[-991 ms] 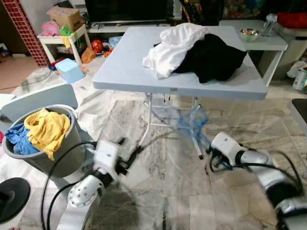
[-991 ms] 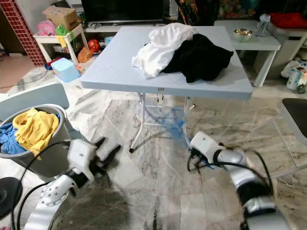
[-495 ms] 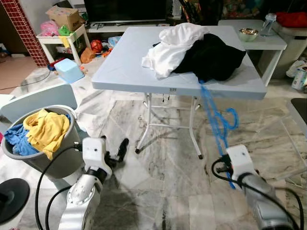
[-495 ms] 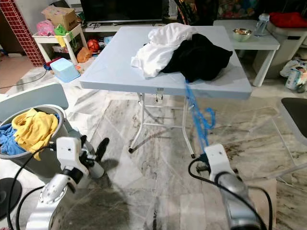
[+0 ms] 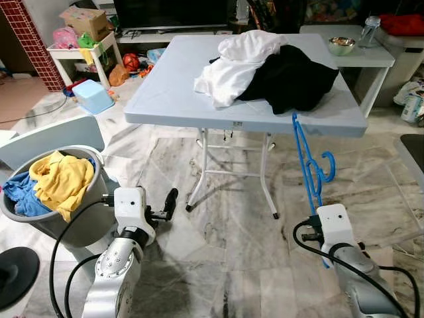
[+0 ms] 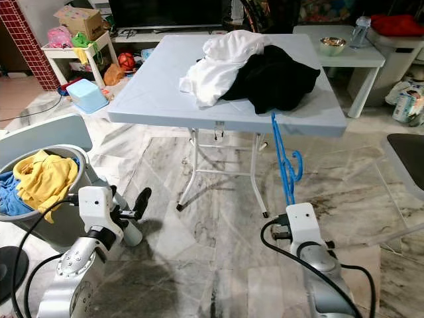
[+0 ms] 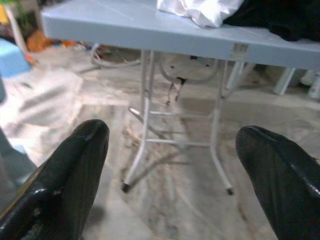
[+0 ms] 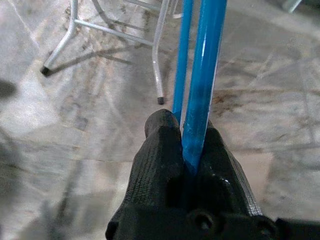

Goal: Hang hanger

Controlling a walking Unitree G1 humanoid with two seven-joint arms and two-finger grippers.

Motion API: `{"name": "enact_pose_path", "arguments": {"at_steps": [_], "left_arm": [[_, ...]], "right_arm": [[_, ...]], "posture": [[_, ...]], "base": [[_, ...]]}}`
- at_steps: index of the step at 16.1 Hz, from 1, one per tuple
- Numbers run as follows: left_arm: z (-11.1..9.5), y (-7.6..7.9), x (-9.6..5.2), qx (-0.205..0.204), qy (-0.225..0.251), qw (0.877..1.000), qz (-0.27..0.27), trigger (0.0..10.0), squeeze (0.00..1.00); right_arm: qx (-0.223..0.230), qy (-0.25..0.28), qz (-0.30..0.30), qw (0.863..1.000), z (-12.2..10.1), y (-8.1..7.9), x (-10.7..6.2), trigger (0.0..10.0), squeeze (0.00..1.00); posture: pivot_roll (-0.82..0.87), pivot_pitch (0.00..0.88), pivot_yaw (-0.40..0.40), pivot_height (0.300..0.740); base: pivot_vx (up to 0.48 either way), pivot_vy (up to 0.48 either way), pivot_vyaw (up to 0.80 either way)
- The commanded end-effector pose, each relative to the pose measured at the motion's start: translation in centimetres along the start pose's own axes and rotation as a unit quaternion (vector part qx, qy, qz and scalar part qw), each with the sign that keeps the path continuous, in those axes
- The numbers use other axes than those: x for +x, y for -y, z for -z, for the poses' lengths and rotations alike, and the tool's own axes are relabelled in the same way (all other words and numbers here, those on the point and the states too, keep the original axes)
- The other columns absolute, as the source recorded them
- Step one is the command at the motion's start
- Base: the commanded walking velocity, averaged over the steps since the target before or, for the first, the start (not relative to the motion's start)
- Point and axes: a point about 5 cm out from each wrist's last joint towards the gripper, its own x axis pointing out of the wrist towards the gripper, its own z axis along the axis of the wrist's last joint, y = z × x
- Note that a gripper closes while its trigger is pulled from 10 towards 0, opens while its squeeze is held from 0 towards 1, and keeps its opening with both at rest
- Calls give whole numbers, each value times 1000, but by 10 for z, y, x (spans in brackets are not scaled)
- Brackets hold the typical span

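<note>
A blue plastic hanger [image 5: 309,163] stands upright in front of the folding table's near right corner, its hook curling to the right. My right gripper [image 8: 185,145] is shut on the hanger's lower bars [image 8: 202,75], low above the marble floor. My left gripper [image 7: 172,165] is open with nothing between its fingers, low at the left and pointing toward the table's legs [image 7: 145,130]. A white garment [image 5: 232,63] and a black garment [image 5: 291,76] lie heaped on the light blue table [image 5: 165,99].
A grey laundry bucket [image 5: 73,222] with yellow and blue clothes stands at my left. A white side table [image 5: 371,59] with a metal bowl is at the back right. A blue box [image 5: 93,96] and toys lie at the back left. Open marble floor stretches ahead.
My right arm has swung the hanger up from low under the table to upright by the table's corner. My left gripper has shifted a little at about the same height.
</note>
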Motion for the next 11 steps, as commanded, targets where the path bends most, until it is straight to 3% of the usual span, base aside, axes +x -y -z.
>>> {"name": "enact_pose_path", "arguments": {"at_steps": [1,4,11], "left_arm": [[0,7,5,-5,-6,1000,20,10000,0],[0,8,6,-8,-8,1000,19,10000,0],[-1,8,9,-10,-15,1000,22,10000,0]], "right_arm": [[7,11,-11,1000,-9,-9,-1,10000,0],[13,8,-12,1000,-10,-10,-2,10000,0],[4,-2,-7,1000,-13,-11,-3,10000,0]], "posture": [[-151,0,32,740],[-153,0,34,740],[-147,0,31,740]], "base": [[0,0,-638],[0,82,-800],[0,337,-800]]}}
